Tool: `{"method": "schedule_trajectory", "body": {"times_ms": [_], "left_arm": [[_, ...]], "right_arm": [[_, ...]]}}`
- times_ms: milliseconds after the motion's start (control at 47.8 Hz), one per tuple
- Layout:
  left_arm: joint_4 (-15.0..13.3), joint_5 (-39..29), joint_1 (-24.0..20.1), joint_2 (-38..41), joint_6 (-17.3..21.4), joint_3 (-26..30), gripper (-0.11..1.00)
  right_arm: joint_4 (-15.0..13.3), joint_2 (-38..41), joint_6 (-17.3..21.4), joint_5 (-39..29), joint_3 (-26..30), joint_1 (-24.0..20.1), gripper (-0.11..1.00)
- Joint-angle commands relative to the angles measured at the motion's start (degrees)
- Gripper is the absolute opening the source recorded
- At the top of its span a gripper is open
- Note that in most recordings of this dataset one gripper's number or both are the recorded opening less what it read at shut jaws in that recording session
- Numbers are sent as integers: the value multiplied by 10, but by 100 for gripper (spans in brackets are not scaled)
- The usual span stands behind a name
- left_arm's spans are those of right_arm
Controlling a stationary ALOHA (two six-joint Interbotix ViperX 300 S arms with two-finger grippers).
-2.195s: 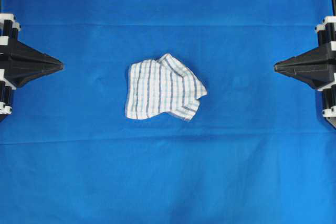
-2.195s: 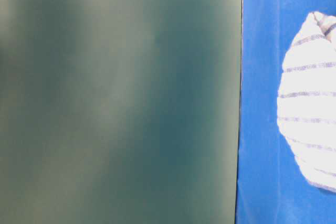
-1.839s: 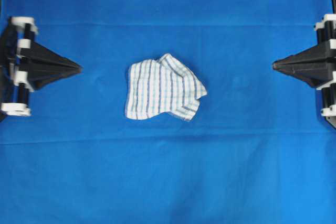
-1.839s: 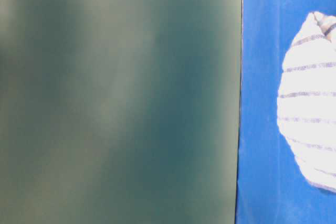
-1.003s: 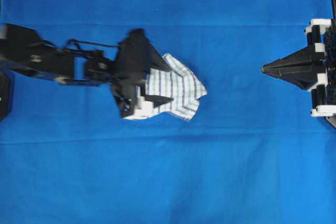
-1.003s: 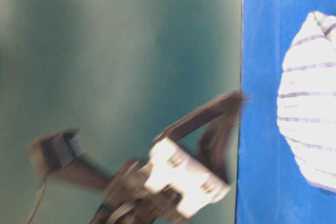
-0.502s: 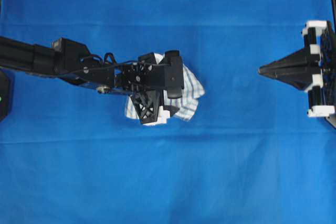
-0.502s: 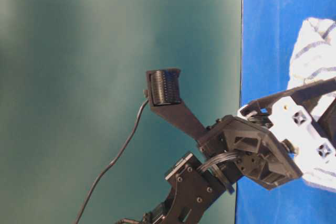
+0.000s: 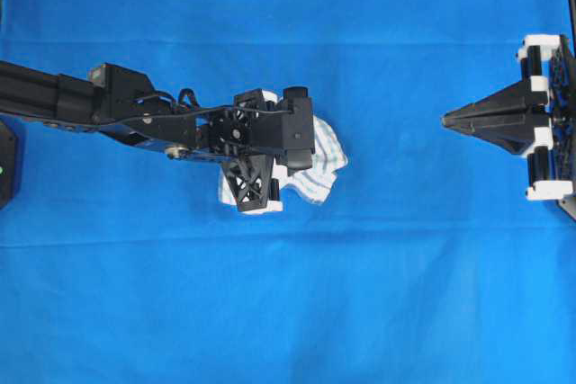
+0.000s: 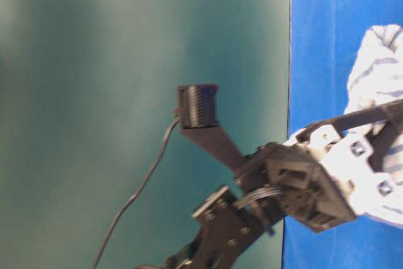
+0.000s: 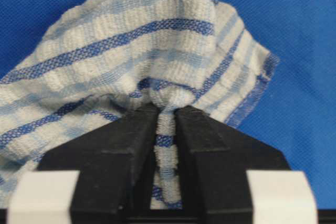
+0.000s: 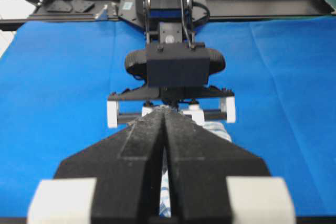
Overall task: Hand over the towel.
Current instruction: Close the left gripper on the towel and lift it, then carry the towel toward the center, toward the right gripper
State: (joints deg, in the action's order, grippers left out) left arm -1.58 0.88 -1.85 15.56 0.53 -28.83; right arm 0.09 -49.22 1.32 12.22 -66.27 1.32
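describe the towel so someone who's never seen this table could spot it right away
Start from the blue table covering that fills the overhead view and go to its middle, where the left claw reaches in from the left. Bunched under it and pinched between its fingers is the towel. It is the only patterned thing there: white cloth checked with dark blue and pale teal stripes.

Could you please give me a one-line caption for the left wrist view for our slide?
Left claw shut on a pinched fold of the checked towel, over the blue table covering.
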Motion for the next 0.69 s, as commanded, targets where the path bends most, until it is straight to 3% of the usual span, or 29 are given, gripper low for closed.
{"method": "schedule_trajectory", "body": {"times_ms": [0,397,669], "left_arm": [[1,-4,-3,-53,1,1,5],[3,21,3,-277,4,-35,5],[3,152,10,-384,22,-94,5]], "right_arm": [[2,3,1,3,11,2,0],[1,-5,0,12,14,2,0],[0,-12,-1,28,13,2,0]]}}
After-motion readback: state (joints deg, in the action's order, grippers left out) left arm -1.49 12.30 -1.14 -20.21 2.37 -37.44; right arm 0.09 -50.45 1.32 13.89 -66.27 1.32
